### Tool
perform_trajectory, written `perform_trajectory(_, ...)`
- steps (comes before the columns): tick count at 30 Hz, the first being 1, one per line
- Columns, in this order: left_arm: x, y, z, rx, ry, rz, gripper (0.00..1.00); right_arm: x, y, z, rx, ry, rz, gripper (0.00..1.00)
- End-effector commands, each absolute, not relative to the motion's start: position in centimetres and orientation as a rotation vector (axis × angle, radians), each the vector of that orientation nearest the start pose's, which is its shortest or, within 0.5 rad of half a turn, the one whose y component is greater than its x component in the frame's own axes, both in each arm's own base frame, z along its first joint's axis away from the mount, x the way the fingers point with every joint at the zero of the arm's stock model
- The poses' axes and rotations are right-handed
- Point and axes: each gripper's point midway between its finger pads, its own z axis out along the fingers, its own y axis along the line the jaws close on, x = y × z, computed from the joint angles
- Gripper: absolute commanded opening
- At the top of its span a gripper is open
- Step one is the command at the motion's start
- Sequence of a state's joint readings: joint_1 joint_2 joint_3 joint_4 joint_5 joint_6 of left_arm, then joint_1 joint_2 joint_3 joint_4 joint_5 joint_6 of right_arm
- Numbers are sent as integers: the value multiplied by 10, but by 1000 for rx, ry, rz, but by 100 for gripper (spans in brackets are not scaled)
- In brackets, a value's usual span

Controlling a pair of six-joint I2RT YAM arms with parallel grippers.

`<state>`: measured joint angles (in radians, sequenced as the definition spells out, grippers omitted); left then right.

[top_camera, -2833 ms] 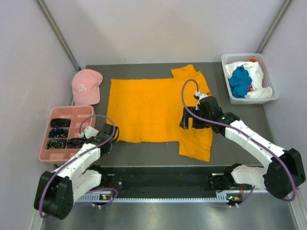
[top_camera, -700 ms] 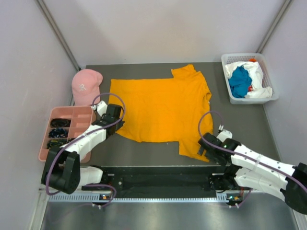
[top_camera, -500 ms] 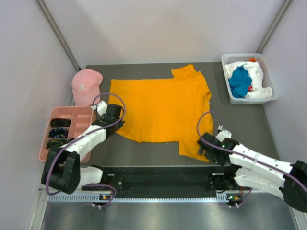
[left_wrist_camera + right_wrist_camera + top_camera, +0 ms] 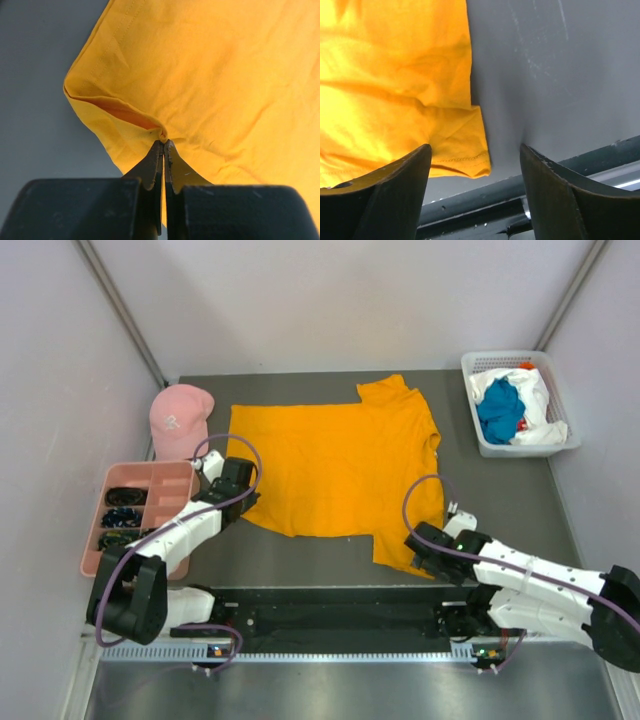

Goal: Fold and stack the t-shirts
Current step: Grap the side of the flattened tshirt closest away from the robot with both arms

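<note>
On the left, the left pincer (image 4: 163, 144) is closed tight on a small pinch of the orange-yellow t-shirt (image 4: 335, 465) at its near-left hem corner. So little cloth is caught that a brisk lift could pull it free. The shirt lies spread flat across the middle of the surface (image 4: 300, 560). The right pincer (image 4: 475, 150) stands wide and empty, its 2 fingers straddling what seems to be the near sleeve's corner. Closing there may catch only 1 layer or miss the edge, skewing the fold. Far right, a white basket (image 4: 505, 357) holds the teal t-shirt (image 4: 498, 410) and white t-shirt (image 4: 540, 390).
</note>
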<state>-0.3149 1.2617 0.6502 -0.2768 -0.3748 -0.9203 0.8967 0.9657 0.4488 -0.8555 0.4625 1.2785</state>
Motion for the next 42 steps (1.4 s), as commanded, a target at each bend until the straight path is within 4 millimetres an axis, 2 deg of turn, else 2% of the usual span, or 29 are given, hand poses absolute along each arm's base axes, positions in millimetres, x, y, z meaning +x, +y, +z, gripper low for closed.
perform_trajectory(1,312,-68,64,-848,2206,-144,0,121,98,19,580,2584,-10,70)
perform_trajectory(5,312,-68,63,-846,2207,-145,0,119,97,14,579,2590,-17,67)
perform_trajectory(10,311,-68,62,-843,2212,-145,0,116,100,12,582,2605,-14,58)
perform_trajectory(14,311,-68,61,-840,2215,-143,0,114,103,14,579,2606,-2,57)
perform_trajectory(27,313,-69,61,-833,2218,-146,0,109,111,7,556,2632,1,37)
perform_trajectory(35,312,-69,59,-835,2222,-145,0,109,111,6,556,2632,-4,30)
perform_trajectory(38,312,-71,57,-837,2231,-150,0,109,111,6,552,2632,-2,23)
perform_trajectory(42,312,-72,55,-837,2238,-154,0,110,111,7,556,2628,-5,21)
